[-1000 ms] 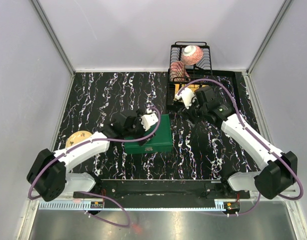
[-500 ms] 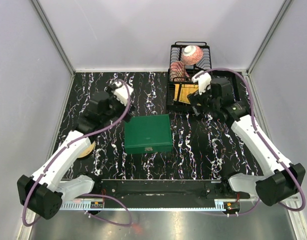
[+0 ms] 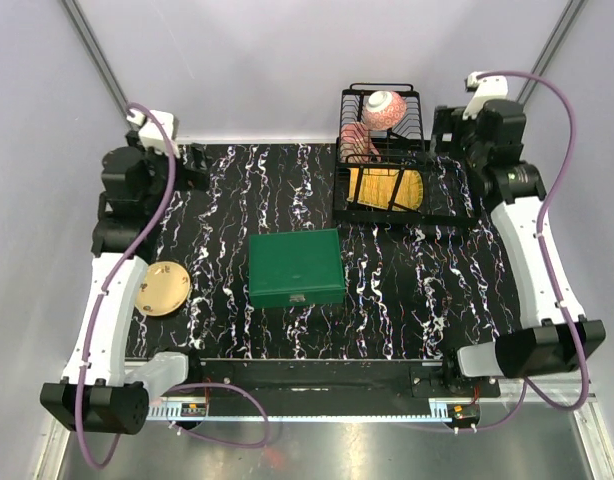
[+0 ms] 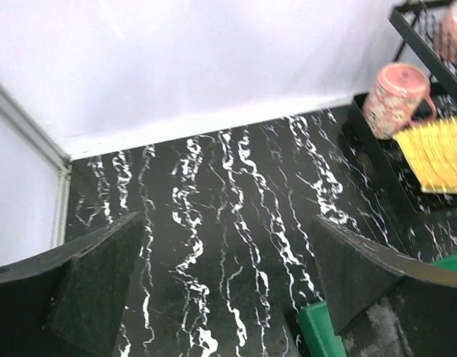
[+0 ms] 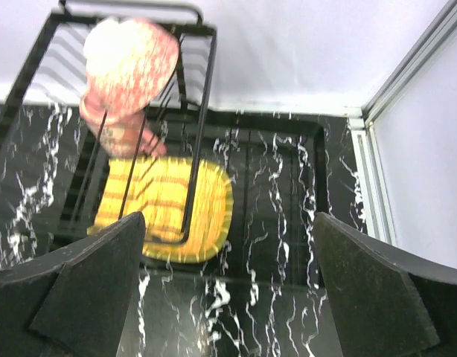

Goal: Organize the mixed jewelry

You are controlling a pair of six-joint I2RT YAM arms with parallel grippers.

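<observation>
No mixed jewelry shows in any view. A closed green box (image 3: 296, 267) lies at the table's middle, and its corner (image 4: 318, 331) shows in the left wrist view. A round gold plate (image 3: 163, 288) sits to the box's left; pieces on it are too small to tell. My left gripper (image 3: 192, 160) hangs high over the far left corner, open and empty (image 4: 225, 282). My right gripper (image 3: 442, 128) hangs high at the far right beside the rack, also open with nothing between its fingers (image 5: 228, 275).
A black wire dish rack (image 3: 419, 160) stands at the back right. It holds a pink bowl (image 3: 384, 108), a pink mug (image 4: 396, 89) and a yellow striped plate (image 5: 169, 201). White walls close in the black marbled table (image 3: 407, 290) on three sides.
Both arms lifted away from the middle and swung outward to the far corners. The left arm left the green box and uncovered the gold plate. The right gripper's jaws widened.
</observation>
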